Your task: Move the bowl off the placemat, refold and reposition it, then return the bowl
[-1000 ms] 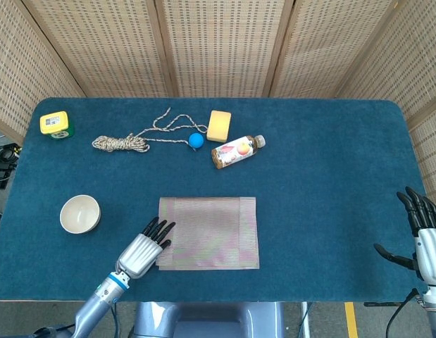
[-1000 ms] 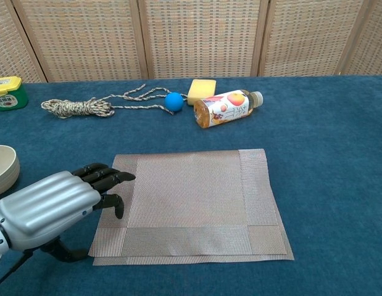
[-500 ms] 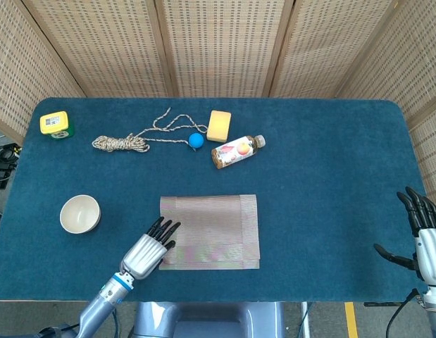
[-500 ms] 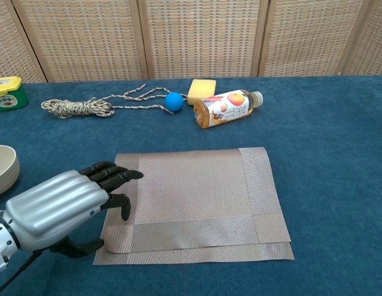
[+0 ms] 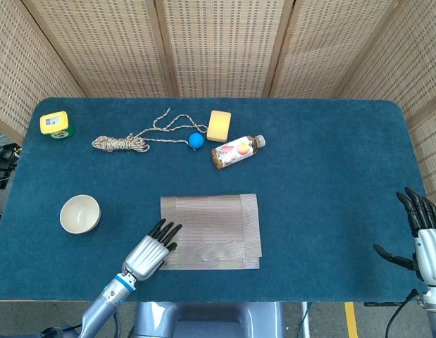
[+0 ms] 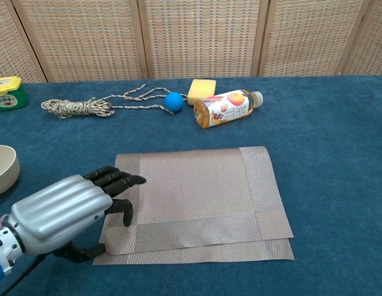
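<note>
1. The placemat (image 5: 210, 230) lies folded on the table (image 5: 330, 176), just below the centre in the head view; the chest view shows its upper layer stopping short of the lower layer's near edge, so a strip of the lower layer shows along the front.
2. The left hand (image 5: 151, 249) sits at the mat's 8 o'clock corner. Its dark fingers (image 6: 114, 179) are stretched forward and slightly apart, lying over the mat's left edge, with the thumb tucked low beside the mat's near corner. Whether the thumb actually pinches the fabric cannot be told.
3. The bowl (image 5: 80, 213) stands upright on the bare table at 9 o'clock of the mat, apart from it and off the left hand's 10 o'clock side.
4. The right hand (image 5: 423, 232) hangs at the table's 4 o'clock edge, well apart from everything, fingers spread and pointing up, thumb out to the side, holding nothing.
5. At 12 o'clock of the mat lies a bottle (image 5: 237, 151) on its side, cap pointing to 2 o'clock.
6. A yellow sponge (image 5: 219, 125) sits just beyond the bottle, and a blue ball (image 5: 196, 140) lies beside it at its 8 o'clock.
7. A coiled rope (image 5: 121, 143) trails loose strands toward the ball.
8. A yellow-lidded tub (image 5: 55, 124) stands near the table's 10 o'clock corner.
</note>
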{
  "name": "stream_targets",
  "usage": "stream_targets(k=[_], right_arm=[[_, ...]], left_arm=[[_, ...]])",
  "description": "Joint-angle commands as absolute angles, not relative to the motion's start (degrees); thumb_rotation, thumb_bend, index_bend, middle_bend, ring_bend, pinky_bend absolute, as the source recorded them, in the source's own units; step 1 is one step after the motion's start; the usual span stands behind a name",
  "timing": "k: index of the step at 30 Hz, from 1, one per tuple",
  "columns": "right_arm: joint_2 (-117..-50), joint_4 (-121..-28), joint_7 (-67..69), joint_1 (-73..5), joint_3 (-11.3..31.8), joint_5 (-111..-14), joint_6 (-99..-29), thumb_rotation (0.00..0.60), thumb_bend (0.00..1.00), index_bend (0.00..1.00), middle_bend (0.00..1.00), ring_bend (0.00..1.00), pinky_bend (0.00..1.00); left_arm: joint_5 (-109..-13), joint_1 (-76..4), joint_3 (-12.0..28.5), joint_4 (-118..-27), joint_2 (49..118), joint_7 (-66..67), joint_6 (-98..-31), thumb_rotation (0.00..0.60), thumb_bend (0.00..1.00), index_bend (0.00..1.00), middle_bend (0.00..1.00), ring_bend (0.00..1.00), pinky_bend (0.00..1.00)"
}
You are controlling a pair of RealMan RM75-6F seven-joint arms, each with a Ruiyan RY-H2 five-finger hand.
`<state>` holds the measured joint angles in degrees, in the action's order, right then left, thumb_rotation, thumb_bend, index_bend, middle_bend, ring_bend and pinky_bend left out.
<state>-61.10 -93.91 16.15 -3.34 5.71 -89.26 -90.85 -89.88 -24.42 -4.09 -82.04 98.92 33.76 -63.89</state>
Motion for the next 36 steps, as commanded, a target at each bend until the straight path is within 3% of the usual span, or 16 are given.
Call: stream_targets(k=[1,16,26,36], right_arm=[[-61.1,-93.9,16.1,-3.3,5.7,-89.3,-90.8,0.600,0.13,0.00,0.00,0.00,0.00],[-61.1,-94.2,16.2,-3.3,5.6,-89.4,-90.8,0.600,0.13,0.00,0.00,0.00,0.00],[-61.0,-94.2,16.5,-3.3,5.6,-89.5,-90.9,0.600,0.13,0.00,0.00,0.00,0.00],[-60.9,-94.3,16.5,-3.3,5.5,-89.5,-91.0,0.600,0.13,0.00,0.00,0.00,0.00]], left_arm=[[-89.9,-24.5,-4.1,-81.9,99.2,33.9,-63.9,0.600,0.34,0.39,0.00,0.00,0.00],[-89.3,-24.5,-4.2,-81.5,100.5,34.4,-63.6,0.600,0.52,0.38,0.00,0.00,0.00],[-89.0,-24.5,-4.0,-81.4,100.8,34.3,-63.7,0.600,0.56,0.38,0.00,0.00,0.00],[-89.5,-24.3,-3.7,-81.4,101.0,33.5,-65.0,0.600,0.55,0.57,0.00,0.00,0.00]])
